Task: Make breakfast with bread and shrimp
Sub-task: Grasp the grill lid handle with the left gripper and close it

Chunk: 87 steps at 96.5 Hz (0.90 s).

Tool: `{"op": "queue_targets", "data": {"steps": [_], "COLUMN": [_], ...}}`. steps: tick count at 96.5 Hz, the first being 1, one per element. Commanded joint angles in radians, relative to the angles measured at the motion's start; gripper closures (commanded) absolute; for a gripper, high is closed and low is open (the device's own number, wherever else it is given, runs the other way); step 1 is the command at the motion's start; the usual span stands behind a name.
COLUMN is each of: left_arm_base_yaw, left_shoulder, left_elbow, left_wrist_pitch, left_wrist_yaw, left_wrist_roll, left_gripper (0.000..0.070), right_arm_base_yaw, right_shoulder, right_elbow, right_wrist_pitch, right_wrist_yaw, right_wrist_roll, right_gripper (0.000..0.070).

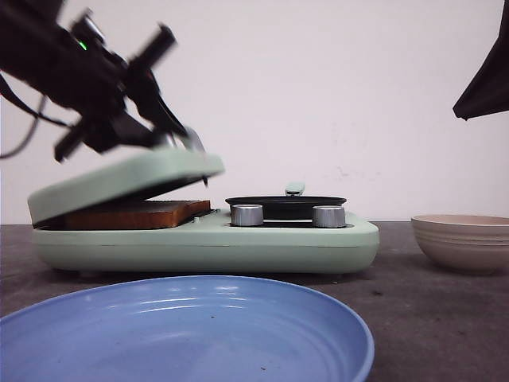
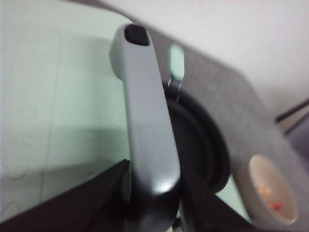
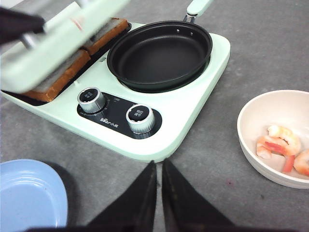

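Plate (image 1: 183, 330): near, blue, bare; nothing served yet
Right gripper (image 3: 158, 186): fingers pressed together, holding nothing, hovering near the maker's dials
Bread (image 1: 139, 213): in the maker's left bay, browned, under the half-raised lid (image 1: 119, 181)
Left gripper (image 1: 171, 131): clamped on the lid handle (image 2: 147, 111)
Pan (image 3: 159, 54): unfilled
Shrimp (image 3: 280, 147): right bowl (image 3: 256, 145); only wrist views show them, uncooked

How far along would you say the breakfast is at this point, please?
Done: two bread slices lie side by side in the press. In hand: the left end effector is at the lid, which stands part open over the bread; whether it grips the handle is unclear. Left: the shrimp are in their bowl, the pan and plate are bare, and the right end effector hangs shut.
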Motion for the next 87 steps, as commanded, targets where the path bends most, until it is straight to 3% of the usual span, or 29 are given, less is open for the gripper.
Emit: {"op": "queue_targets", "data": {"steps": [1,16,32,55,74,87], "left_arm_base_yaw": [-0.003,-0.024,-0.030,-0.032,-0.033,-0.033], "left_shoulder": [0.053,0.096,0.090,0.021,-0.128,-0.265], "left_elbow": [-0.009,0.015,0.042,0.091,0.118,0.130], "left_wrist_pitch": [-0.064,-0.081,-0.084,-0.086,-0.137,-0.243], "left_wrist_yaw": [-0.037,-0.036,-0.015,0.008,-0.002,-0.087], "left_wrist_roll": [-0.093,-0.064,-0.017,0.039,0.166,0.233], "left_gripper": [0.0689,0.0677,0.0418,0.0416,0.0417,0.0428], "right_arm_base_yaw": [0.004,0.004,0.004,0.004,0.004,0.004], "right_shoulder": [0.003,0.003,0.003,0.003,0.003,0.003], "right_elbow": [0.004,0.004,0.004,0.004,0.004,0.004], "right_wrist_pitch": [0.000,-0.015,-0.021,-0.021,-0.021,-0.020], "right_wrist_yaw": [-0.001,-0.001,-0.001,-0.001,0.001,0.003], "right_wrist_roll": [0.011,0.011,0.010,0.010,0.008,-0.014], "right_gripper": [0.0692,0.0692,0.0692,0.0692,0.0692,0.0692]}}
